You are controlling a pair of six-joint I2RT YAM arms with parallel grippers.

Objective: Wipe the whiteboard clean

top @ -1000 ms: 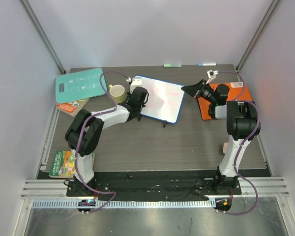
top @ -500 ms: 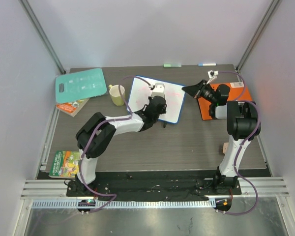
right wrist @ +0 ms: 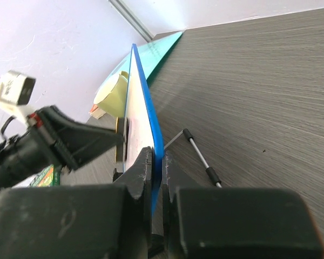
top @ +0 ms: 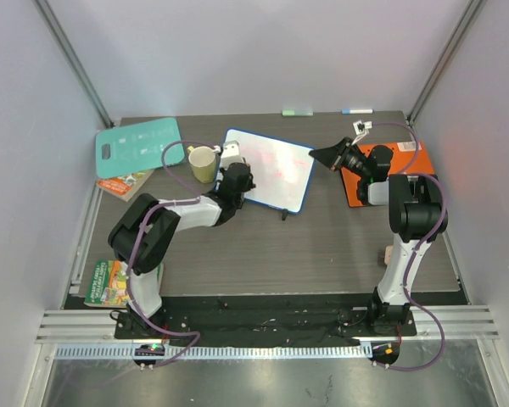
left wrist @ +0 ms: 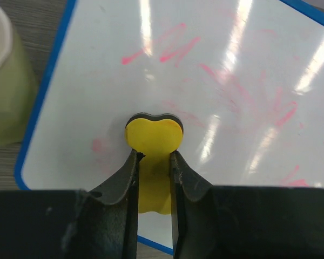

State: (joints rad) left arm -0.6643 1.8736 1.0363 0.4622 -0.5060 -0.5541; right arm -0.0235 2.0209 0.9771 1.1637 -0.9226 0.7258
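The whiteboard [top: 276, 172], white with a blue frame and faint red smears, stands tilted at the back middle of the table. In the left wrist view its face [left wrist: 232, 81] shows red marks. My left gripper [top: 235, 175] is at the board's left part, shut on a yellow eraser [left wrist: 154, 135] pressed against the white surface; the grip [left wrist: 154, 157] is on the eraser's narrow waist. My right gripper [top: 320, 156] is shut on the board's right edge, its jaws [right wrist: 157, 157] clamped on the blue frame [right wrist: 146, 97]. A thin metal foot [right wrist: 200, 154] of the board rests on the table.
A teal cutting board [top: 137, 146] and a pale green mug [top: 203, 163] lie left of the whiteboard. An orange folder [top: 394, 170] is under the right arm. Booklets [top: 123, 183] [top: 110, 282] sit along the left edge, a small block [top: 388, 253] at the right.
My left gripper swept the eraser right across the board, then back to the left part. The right gripper kept its hold on the board's edge.
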